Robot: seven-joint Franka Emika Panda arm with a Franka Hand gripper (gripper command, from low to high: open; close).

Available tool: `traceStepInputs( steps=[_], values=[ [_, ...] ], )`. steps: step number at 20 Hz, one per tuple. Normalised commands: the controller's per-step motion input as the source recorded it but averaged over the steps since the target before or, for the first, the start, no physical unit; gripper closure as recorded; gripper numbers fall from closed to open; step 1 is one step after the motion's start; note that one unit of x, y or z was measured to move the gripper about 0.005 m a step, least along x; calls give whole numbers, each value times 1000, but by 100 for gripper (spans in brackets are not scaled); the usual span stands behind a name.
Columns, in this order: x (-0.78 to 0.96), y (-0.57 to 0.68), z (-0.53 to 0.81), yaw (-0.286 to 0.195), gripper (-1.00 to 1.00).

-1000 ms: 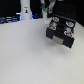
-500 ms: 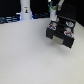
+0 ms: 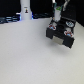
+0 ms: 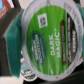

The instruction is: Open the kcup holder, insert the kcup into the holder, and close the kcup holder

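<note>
A tall white robot arm base stands at the exterior view's left, too blurred to read. Rightward, the gripper (image 3: 59, 19) hangs over the boxy black kcup holder (image 3: 61, 34), clamped on the round whitish kcup (image 4: 48, 36); its glossy green foil lid reads "DARK MAGIC".

Lab-like robot test bench, bare white tabletop (image 3: 25, 55), dark backdrop (image 3: 42, 6), blue-lit equipment along back edge (image 3: 10, 20)

Wide bare table (image 3: 25, 55); kcup holder (image 3: 62, 36) and white robot arm base at far edge.
</note>
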Motion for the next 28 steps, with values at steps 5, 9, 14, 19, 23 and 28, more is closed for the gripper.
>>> traceStepInputs(
  steps=[5, 9, 14, 19, 23, 28],
  values=[
    [42, 114, -120, 1, 100],
    [118, 97, -89, -3, 100],
    [164, 93, -22, -14, 100],
    [185, 148, 50, -2, 100],
    [278, 376, 376, 0, 100],
    [141, 343, 258, 0, 100]
  ],
)
